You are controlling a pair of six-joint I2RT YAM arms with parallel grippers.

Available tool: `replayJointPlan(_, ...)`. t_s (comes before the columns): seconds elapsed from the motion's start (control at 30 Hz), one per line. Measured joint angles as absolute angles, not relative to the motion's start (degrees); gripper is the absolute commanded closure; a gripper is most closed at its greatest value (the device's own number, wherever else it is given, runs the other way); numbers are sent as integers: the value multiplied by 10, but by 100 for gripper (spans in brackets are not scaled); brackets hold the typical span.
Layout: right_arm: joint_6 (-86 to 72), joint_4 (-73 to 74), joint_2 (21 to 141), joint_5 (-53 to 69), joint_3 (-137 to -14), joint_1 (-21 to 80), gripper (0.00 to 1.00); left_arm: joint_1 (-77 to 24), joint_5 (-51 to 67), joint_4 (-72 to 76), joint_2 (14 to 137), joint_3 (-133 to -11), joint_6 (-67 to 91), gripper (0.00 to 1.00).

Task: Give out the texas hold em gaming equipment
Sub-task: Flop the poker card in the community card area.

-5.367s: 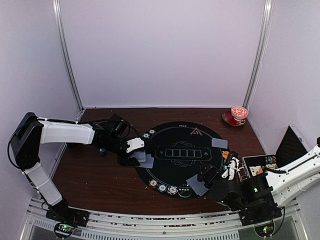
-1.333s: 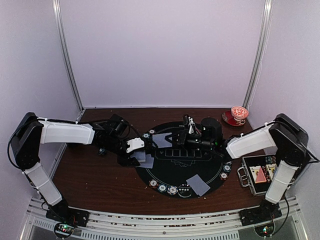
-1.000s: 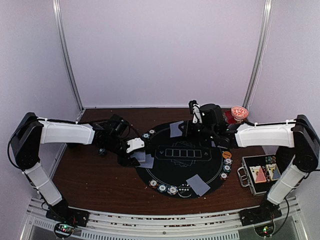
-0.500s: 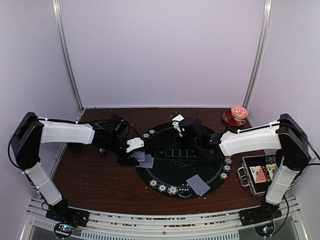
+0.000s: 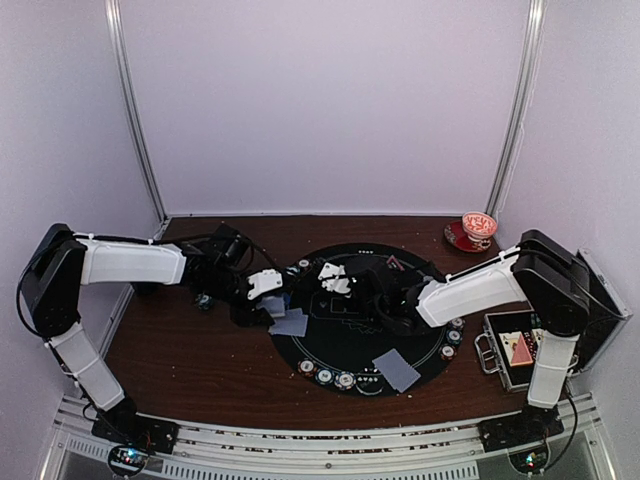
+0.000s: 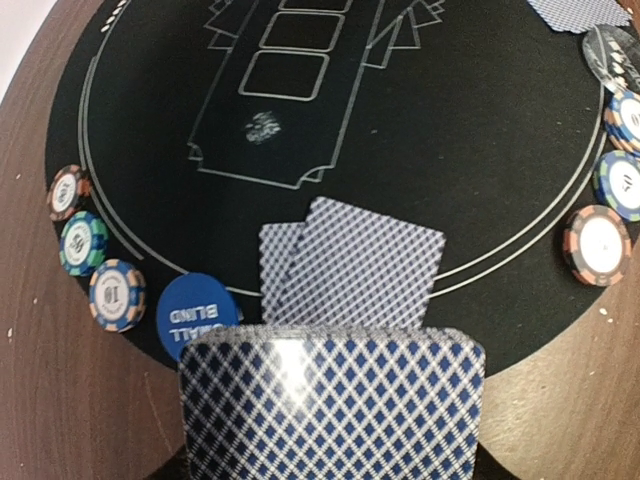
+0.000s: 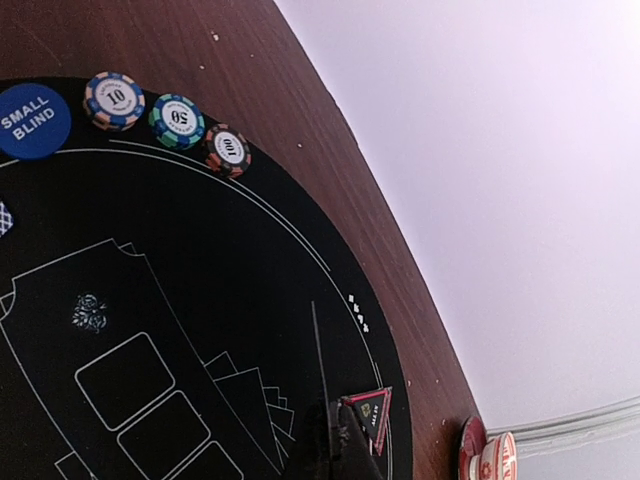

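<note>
Left pincer (image 5: 268,293) clamps a card deck (image 6: 330,405), clear only wrist-side; right pincer (image 7: 335,440) closed.

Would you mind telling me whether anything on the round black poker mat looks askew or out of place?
Only mildly: the two grey-blue-backed playing cards by the blue small-blind disc overlap, fanned and tilted rather than squared. The striped poker chips beside them sit in a tidy arc.

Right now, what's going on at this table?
Two robot arms are setting out a poker game. The left gripper holds the deck at the left edge of the round black mat, two face-down cards lying ahead of it. The right gripper, shut, reaches over the mat's middle; whether it holds anything isn't visible. Chips sit along the rim.
</note>
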State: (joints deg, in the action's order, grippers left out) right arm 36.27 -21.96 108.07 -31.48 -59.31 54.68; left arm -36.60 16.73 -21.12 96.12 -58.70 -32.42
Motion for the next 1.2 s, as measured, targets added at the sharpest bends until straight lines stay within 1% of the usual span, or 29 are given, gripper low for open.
replayJointPlan(0.2,425,-242,1107,-299,-601,559,100,-333,161,-213,961,-599,-324,40)
replayJointPlan(0.47,478,-246,1178,-296,-653,584,100,-293,153,-215,962,-610,-324,40)
replayJointPlan(0.97,498,-217,1273,-303,-750,586,100,-289,157,-215,967,-615,-324,40)
replayJointPlan(1.2,498,-195,1293,-305,-781,578,100,-289,162,-215,967,-615,-324,40)
